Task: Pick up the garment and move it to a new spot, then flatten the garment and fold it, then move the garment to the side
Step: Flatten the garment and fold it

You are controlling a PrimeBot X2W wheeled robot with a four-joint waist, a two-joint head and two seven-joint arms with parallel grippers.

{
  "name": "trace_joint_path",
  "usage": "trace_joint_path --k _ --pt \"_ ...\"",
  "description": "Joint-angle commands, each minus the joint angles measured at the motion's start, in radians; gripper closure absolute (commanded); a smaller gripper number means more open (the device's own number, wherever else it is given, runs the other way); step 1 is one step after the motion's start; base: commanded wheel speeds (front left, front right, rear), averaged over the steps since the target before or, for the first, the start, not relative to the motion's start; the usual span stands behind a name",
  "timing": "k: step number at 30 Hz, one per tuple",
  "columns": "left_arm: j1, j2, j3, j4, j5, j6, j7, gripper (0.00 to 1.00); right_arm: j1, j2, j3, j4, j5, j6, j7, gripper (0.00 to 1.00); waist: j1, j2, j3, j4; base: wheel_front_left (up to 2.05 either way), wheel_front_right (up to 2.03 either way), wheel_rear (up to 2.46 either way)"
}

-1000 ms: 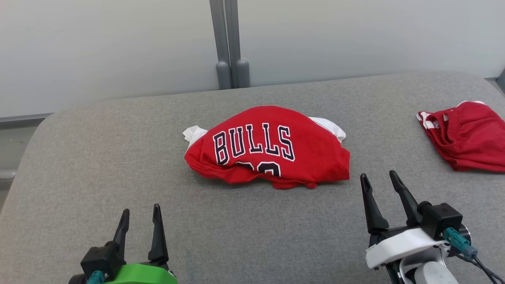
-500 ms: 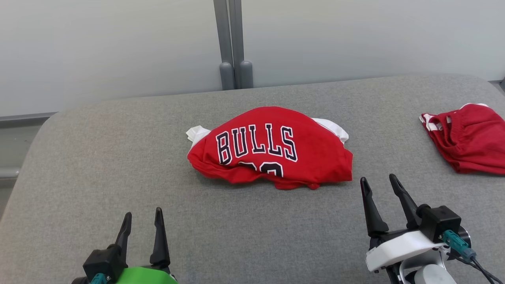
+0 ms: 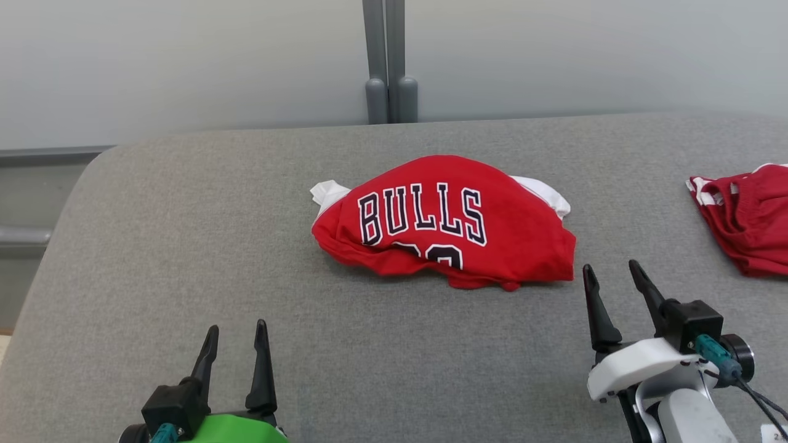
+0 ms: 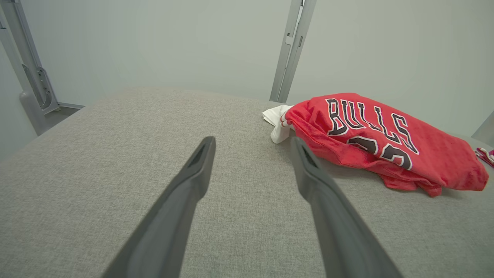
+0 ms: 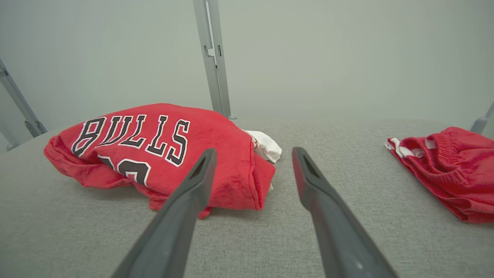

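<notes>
The red garment [image 3: 449,224] with the word BULLS on it is lying in a soft heap in the middle of the frame in the head view, on the grey tabletop [image 3: 184,246]. A bit of white cloth [image 3: 329,192] is peeking out from under it at its left end and at its upper right edge. The left gripper [image 3: 237,326] is sitting at the lower left of the frame, well apart from the garment, and its two dark fingers [image 3: 261,363] are standing open and holding nothing. The right gripper [image 3: 611,266] is sitting at the lower right, near the garment's lower right corner but not touching it, and its fingers are standing open too, with nothing between them. Another red piece of clothing [image 3: 748,218] with white stripes is lying at the right edge of the frame, well apart from the garment. Two grey posts [image 3: 391,92] are standing at the top middle, in front of a pale wall [image 3: 184,61]
</notes>
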Motion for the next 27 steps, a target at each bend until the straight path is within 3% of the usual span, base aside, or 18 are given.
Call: trace_joint_path --k 1,7,16,17,18,19,27 --pt "-0.023 0.001 -0.001 -0.006 0.008 0.003 0.0 0.0 -0.039 -0.003 -0.011 0.026 -0.017 -0.001 0.003 0.0 0.0 0.0 0.041 0.04 0.0 0.0 0.0" --pt "-0.053 0.001 -0.022 -0.014 0.003 0.008 0.0 0.0 -0.172 -0.03 -0.045 0.17 -0.016 -0.001 0.031 0.0 0.0 0.0 0.103 0.11 0.0 0.0 0.0" --pt "-0.077 0.001 -0.027 -0.014 -0.011 0.016 0.0 0.0 -0.315 -0.065 -0.017 0.425 0.05 -0.001 0.082 0.0 0.0 0.0 0.138 0.184 0.0 0.0 0.0" --pt "-0.077 0.001 -0.028 -0.015 -0.014 0.017 0.0 0.0 -0.328 -0.068 -0.013 0.436 0.056 -0.001 0.074 0.52 0.0 0.0 0.14 0.189 0.0 0.0 0.0" --pt "-0.077 0.001 -0.029 -0.015 -0.015 0.019 0.0 0.0 -0.335 -0.07 -0.007 0.444 0.062 -0.001 0.07 0.73 0.0 0.0 0.141 0.191 0.0 0.0 0.0" --pt "-0.077 0.001 -0.031 -0.016 -0.016 0.018 0.0 0.0 -0.343 -0.077 0.004 0.451 0.066 -0.001 0.063 1.0 0.0 0.0 0.143 0.194 0.0 0.0 0.0" --pt "-0.087 0.001 -0.05 -0.023 -0.035 0.026 0.0 0.0 -0.471 -0.157 0.063 0.424 0.071 -0.001 0.036 1.0 0.0 0.0 0.159 0.218 0.0 0.0 0.0"
